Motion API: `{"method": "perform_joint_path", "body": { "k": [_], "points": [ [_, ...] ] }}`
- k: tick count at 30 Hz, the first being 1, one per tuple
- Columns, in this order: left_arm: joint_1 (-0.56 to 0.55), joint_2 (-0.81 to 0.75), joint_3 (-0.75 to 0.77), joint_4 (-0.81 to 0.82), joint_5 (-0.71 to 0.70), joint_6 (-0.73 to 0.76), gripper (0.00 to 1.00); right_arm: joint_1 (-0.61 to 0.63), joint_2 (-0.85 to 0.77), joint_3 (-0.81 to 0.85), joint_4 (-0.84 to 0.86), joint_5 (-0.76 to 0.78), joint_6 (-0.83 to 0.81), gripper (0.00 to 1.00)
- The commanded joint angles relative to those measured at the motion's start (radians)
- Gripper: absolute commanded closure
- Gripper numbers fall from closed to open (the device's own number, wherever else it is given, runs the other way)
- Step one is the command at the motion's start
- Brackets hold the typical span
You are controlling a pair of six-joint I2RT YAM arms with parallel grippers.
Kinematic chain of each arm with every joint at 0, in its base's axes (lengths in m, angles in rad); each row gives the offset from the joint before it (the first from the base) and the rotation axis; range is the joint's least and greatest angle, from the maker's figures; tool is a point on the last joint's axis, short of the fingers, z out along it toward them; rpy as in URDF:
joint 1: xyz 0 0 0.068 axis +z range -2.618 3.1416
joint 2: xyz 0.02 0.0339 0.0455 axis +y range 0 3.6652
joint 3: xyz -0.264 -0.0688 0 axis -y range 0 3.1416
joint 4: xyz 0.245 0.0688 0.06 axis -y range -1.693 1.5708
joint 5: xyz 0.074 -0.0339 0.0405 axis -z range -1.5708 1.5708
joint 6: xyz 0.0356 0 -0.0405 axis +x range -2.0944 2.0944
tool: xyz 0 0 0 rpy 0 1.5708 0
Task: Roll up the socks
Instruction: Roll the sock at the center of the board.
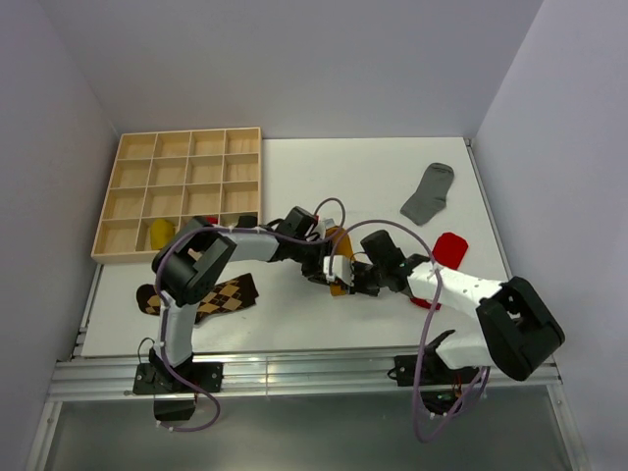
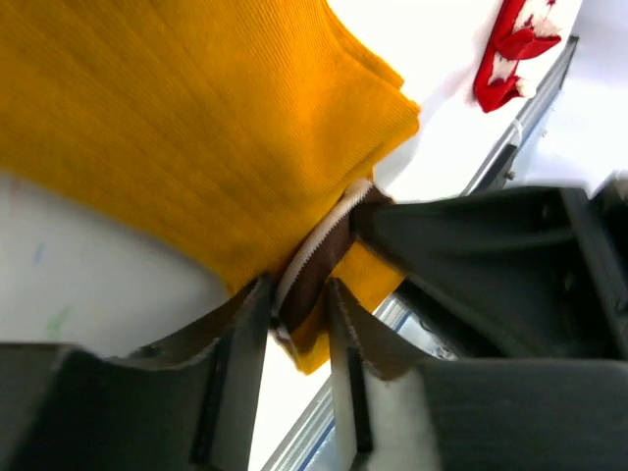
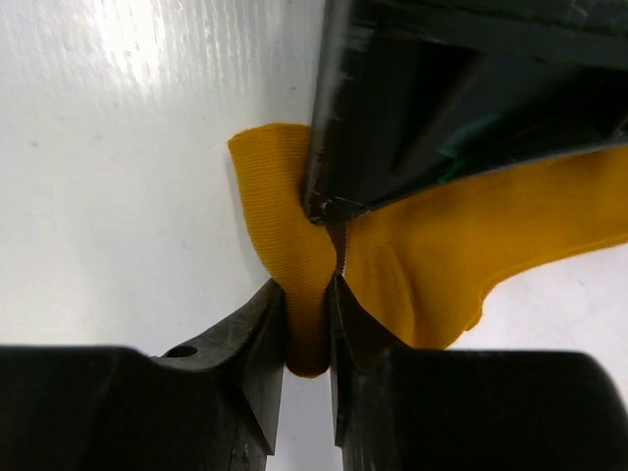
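Fingers point(image 3: 257, 339) of the right gripper point(image 3: 309, 294) are pinching a raised fold of the mustard sock point(image 3: 422, 265), drawn in narrow with the cloth squeezed between them. Just beyond that pinch, the left gripper point(image 2: 299, 294) is meeting the same sock from the opposite side. Its fingers are set close, with the brown-and-white striped cuff point(image 2: 319, 260) lying between them; whether they are clamping the cuff or only flanking it cannot be told. The rest of the sock is spreading flat on the white table point(image 1: 334, 177) beyond the left gripper's tips. The two grippers are facing each other almost nose to nose.

A red sock point(image 1: 448, 249) with white marks is lying just to the outer side of the right gripper, partly hidden by the arm. A grey sock point(image 1: 429, 193) is resting well apart, farther out from it. An argyle sock point(image 1: 224, 294) is lying well behind the left gripper, beside its arm. A wooden tray point(image 1: 186, 155) of compartments is sitting off to the left gripper's outer side, a yellow bundle point(image 1: 162, 233) in one near-row compartment.
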Motion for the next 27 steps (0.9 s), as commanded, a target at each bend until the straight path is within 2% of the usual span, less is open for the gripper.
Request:
{"method": "perform_joint_path", "body": {
  "k": [1,6,13,18,21,23,27],
  "points": [
    [-0.001,-0.064,-0.100,0.017,-0.149,-0.021,0.62,-0.079,0.064,0.111,-0.190,-0.134,0.015,0.80],
    [0.000,-0.189,-0.219,0.167,-0.282,-0.060,0.57,-0.176,0.228,0.278,-0.405,-0.286,-0.043,0.80],
    [0.000,-0.360,-0.342,0.282,-0.448,0.001,0.54,-0.239,0.470,0.493,-0.676,-0.331,-0.040,0.81],
    [-0.020,-0.445,-0.390,0.307,-0.547,0.123,0.51,-0.245,0.616,0.626,-0.764,-0.345,0.015,0.81],
    [-0.078,-0.486,-0.404,0.335,-0.633,0.210,0.47,-0.248,0.667,0.675,-0.783,-0.348,0.055,0.81],
    [-0.141,-0.485,-0.390,0.345,-0.691,0.256,0.44,-0.251,0.705,0.698,-0.795,-0.348,0.077,0.81],
    [-0.211,-0.417,-0.341,0.365,-0.692,0.340,0.43,-0.256,0.753,0.750,-0.824,-0.361,0.104,0.81]
  ]
}}
